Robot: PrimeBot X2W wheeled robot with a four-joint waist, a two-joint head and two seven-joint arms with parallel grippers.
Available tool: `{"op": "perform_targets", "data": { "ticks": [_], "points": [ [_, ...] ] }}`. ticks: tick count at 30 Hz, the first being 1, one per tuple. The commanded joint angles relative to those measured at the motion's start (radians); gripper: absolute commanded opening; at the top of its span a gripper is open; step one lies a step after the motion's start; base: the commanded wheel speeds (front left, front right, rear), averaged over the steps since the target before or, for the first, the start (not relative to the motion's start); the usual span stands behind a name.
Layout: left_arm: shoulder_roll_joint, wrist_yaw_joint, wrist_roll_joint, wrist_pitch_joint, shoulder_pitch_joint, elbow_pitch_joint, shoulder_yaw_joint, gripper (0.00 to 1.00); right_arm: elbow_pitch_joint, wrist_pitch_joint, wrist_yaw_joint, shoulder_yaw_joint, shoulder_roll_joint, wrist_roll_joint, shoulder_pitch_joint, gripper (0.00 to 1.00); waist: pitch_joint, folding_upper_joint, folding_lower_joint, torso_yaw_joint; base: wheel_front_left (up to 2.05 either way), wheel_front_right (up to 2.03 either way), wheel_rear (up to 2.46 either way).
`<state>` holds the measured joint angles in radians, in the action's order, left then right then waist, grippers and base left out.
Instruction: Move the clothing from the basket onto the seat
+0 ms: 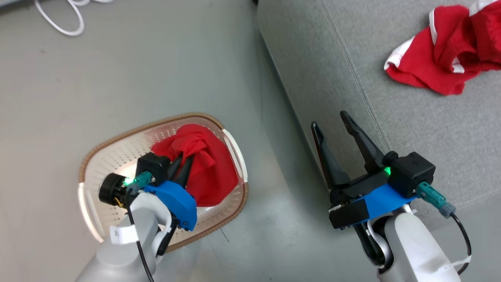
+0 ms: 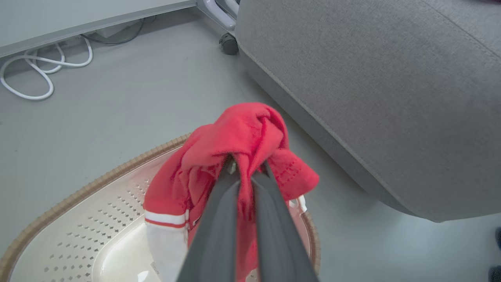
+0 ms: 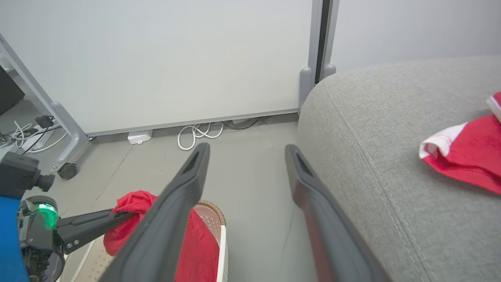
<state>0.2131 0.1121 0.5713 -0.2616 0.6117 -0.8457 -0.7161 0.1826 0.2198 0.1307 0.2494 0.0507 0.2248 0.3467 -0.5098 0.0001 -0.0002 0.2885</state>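
The left gripper (image 2: 248, 169) is clamped on a bunched fold of the soft red garment (image 2: 242, 133), which hangs into the perforated cream basket (image 2: 78, 235) with a woven brown rim. The left arm (image 1: 129, 250) slants down from the near left. The right gripper (image 1: 330, 121) is spread wide and empty by the near edge of the grey fabric seat (image 1: 313, 58). Another red garment (image 1: 442, 58) lies crumpled on the seat at the far right.

Left tool (image 1: 186, 159) pinched closed, right tool (image 1: 330, 120) spread wide, fingers pointing forward
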Motion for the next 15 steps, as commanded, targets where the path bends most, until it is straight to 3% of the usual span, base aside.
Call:
{"op": "perform_targets", "data": {
  "ticks": [1, 15],
  "points": [
    [-0.005, -0.003, -0.014, -0.005, -0.02, 0.013, 0.014, 0.0, -0.003, -0.005, 0.0, -0.006, -0.001, -0.007, -0.016, 1.0, 0.06, -0.0001, 0.0002, -0.039, 0.0, 0.0, 0.0],
    [-0.071, 0.011, -0.117, -0.005, -0.18, 0.12, 0.141, 0.0, -0.021, -0.068, 0.0, -0.026, 0.0, -0.015, -0.116, 1.0, 0.292, -0.0001, 0.0002, -0.135, 0.0, 0.0, 0.0]
  ]
}}
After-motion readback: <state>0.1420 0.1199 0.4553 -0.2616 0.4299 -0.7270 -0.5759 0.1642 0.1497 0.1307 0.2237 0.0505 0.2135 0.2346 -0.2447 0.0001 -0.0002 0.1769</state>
